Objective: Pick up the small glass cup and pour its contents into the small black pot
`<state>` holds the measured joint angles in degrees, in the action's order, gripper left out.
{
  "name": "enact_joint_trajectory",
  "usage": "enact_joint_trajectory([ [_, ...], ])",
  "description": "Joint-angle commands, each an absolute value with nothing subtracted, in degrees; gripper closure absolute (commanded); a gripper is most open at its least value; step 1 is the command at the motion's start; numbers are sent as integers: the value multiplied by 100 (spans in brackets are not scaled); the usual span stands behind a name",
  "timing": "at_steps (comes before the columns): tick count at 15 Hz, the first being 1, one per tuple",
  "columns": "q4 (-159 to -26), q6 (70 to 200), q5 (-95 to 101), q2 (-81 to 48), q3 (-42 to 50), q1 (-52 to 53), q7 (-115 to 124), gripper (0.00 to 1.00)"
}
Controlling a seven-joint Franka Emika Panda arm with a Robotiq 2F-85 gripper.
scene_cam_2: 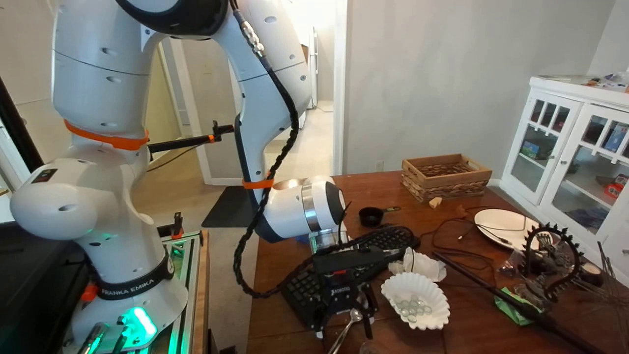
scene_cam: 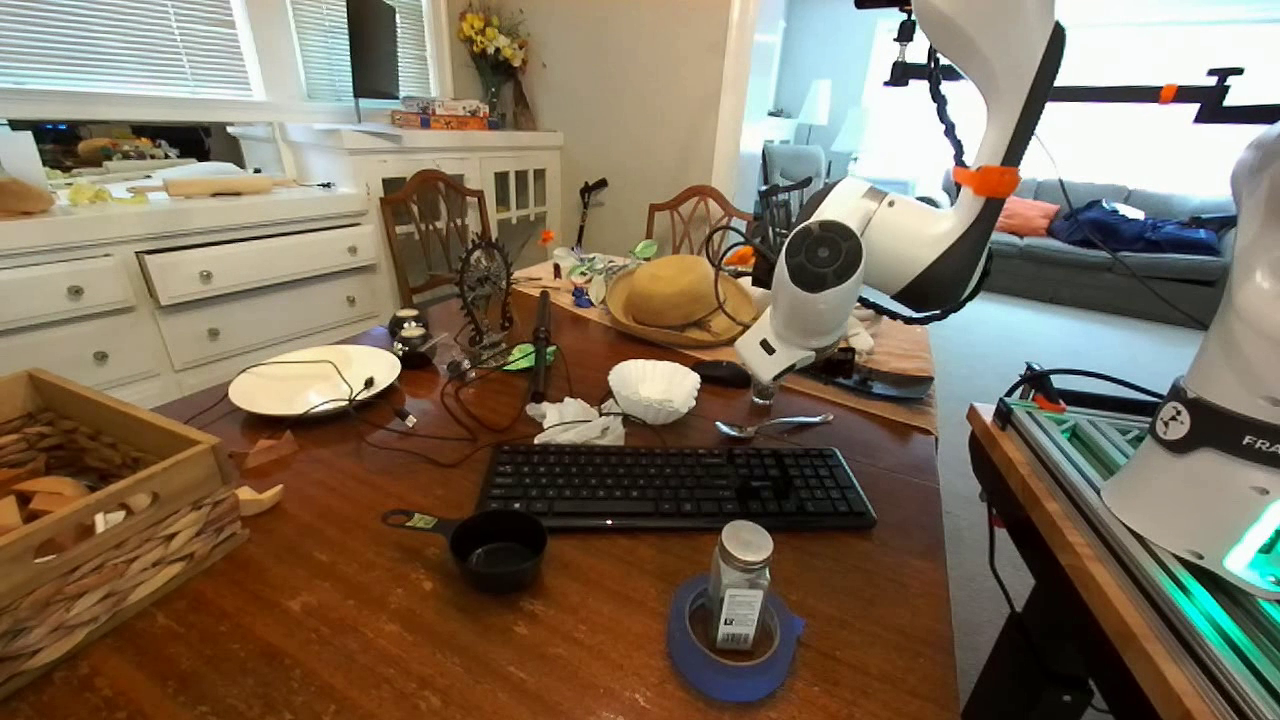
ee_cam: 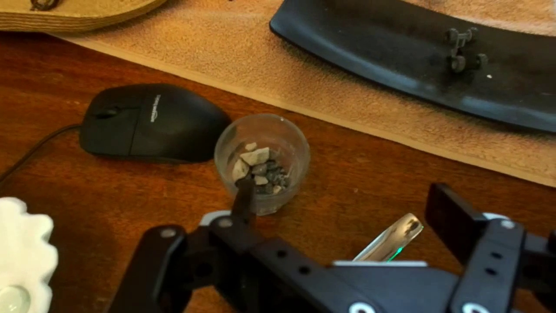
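Wrist view: Jaws apart, the hand (ee_cam: 342, 189) hovers by the cup (ee_cam: 278, 140) beside the mouse (ee_cam: 156, 126), apparently pre-grasp; straddling the cup should come next. Both exterior views place the pot (scene_cam: 497, 560) near the keyboard (scene_cam: 650, 490).

Blown-out glare above the couch (scene_cam: 1120, 295)

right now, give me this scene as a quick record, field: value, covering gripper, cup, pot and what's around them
Gripper: open, holding nothing
Small glass cup: upright on the table, not yet gripped
Cup contents: pale and dark stones
Small black pot: on the table beside the keyboard
Mouse: beside the cup, contact unclear
Spoon: between cup and keyboard
White bowl: holds clear rounded pieces
Blue tape roll: jar standing inside its ring
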<state>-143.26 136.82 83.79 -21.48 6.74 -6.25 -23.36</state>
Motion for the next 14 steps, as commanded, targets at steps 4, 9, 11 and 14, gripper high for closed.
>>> enact_joint_trajectory([
  [4,-13918,13359,8547,-2692,563,-717,-2109,0],
  [9,-13845,13403,8519,-2694,400,-655,-2195,0],
  [11,-13780,13382,8512,-2770,341,-642,-2165,0],
  [14,-13648,13215,8607,-2945,337,-592,-2016,0],
])
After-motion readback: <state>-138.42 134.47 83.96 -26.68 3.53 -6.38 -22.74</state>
